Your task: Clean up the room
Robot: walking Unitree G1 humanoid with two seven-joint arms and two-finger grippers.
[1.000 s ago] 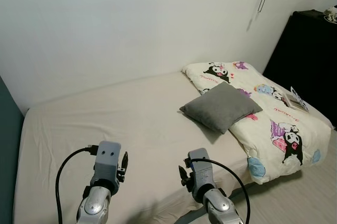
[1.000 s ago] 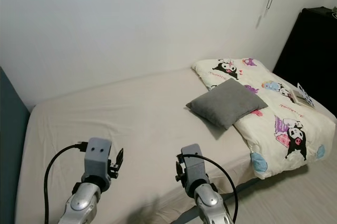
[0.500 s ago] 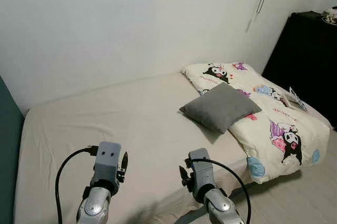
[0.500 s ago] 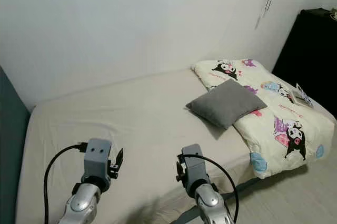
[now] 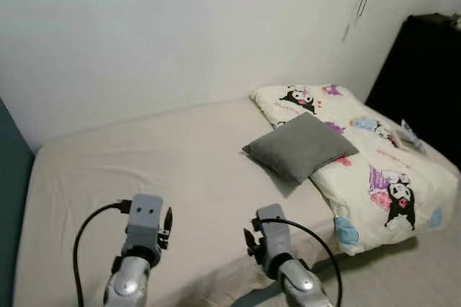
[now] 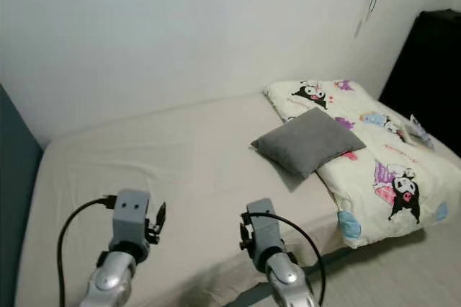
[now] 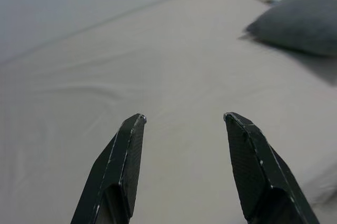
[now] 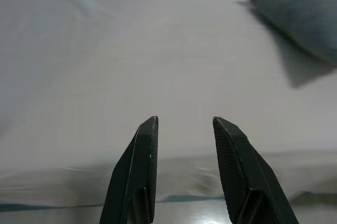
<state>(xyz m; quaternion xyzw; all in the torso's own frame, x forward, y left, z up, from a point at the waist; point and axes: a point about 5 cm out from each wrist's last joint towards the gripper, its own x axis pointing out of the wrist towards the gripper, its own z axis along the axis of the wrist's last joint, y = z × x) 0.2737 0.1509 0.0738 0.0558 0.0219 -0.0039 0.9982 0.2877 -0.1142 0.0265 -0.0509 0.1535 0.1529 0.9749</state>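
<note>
Lower left of the frame, the left gripper (image 7: 181,124) hovers over the beige mattress (image 5: 144,163), fingers spread wide and empty. Lower centre, the right gripper (image 8: 183,124) gapes narrower. Right of centre, a gray pillow (image 5: 299,147) overlaps the cartoon-print duvet (image 5: 382,170).

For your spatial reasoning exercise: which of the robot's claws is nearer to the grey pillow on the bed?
The right claw is nearer; the grey pillow lies ahead of it, slightly to its right. The left claw hovers farther off toward the robot's left.
</note>
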